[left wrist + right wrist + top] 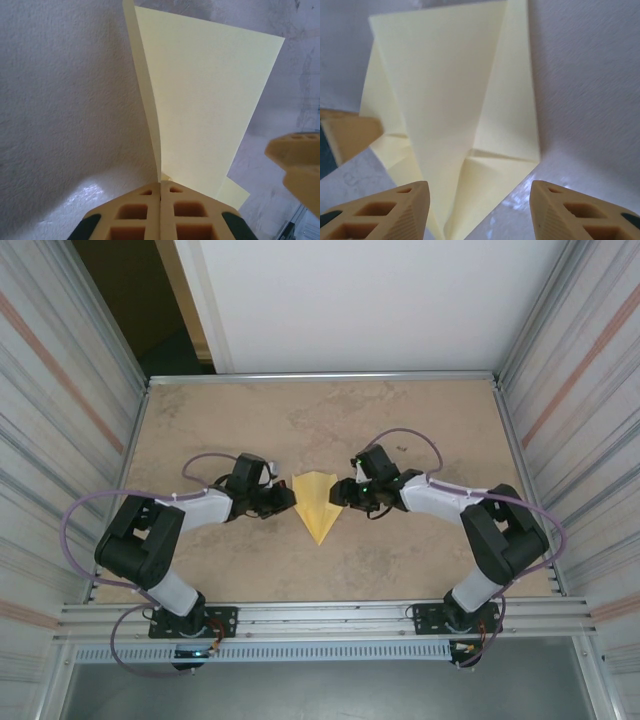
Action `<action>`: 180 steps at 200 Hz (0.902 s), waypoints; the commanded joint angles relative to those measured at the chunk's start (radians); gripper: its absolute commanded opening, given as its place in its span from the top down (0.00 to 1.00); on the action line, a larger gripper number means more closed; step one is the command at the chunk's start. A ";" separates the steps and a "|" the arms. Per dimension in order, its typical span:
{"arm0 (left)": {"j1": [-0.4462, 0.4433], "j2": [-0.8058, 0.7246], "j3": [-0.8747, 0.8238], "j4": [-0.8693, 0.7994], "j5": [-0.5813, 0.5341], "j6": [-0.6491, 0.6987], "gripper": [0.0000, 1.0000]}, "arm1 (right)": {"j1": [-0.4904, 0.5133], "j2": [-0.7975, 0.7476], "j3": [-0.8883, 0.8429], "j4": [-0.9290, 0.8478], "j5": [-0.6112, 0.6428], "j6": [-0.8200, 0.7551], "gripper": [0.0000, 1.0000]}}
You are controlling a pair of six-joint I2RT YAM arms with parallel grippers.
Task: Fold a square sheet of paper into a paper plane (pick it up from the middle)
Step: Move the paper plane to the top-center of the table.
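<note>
The square sheet of paper now lies folded into a pale-yellow paper plane (317,502) in the middle of the table, its nose pointing toward the arms' bases. My left gripper (291,499) is at its left edge, shut on a flap of the paper plane (200,110). That flap rises from between the closed fingertips of the left gripper (161,184). My right gripper (341,495) stands open at the plane's right side. In the right wrist view the creased paper plane (455,100) lies ahead of the right gripper (479,192), partly between the spread fingers, which do not touch it.
The table (420,430) is a beige mottled surface fenced by metal rails and ribbed side walls (60,390). A tip of the right gripper's finger (300,160) shows in the left wrist view. The left gripper's finger (352,135) shows in the right wrist view.
</note>
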 commanded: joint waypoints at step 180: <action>0.006 0.038 0.004 0.046 0.070 0.011 1.00 | 0.189 0.236 0.257 -0.207 0.074 0.029 0.39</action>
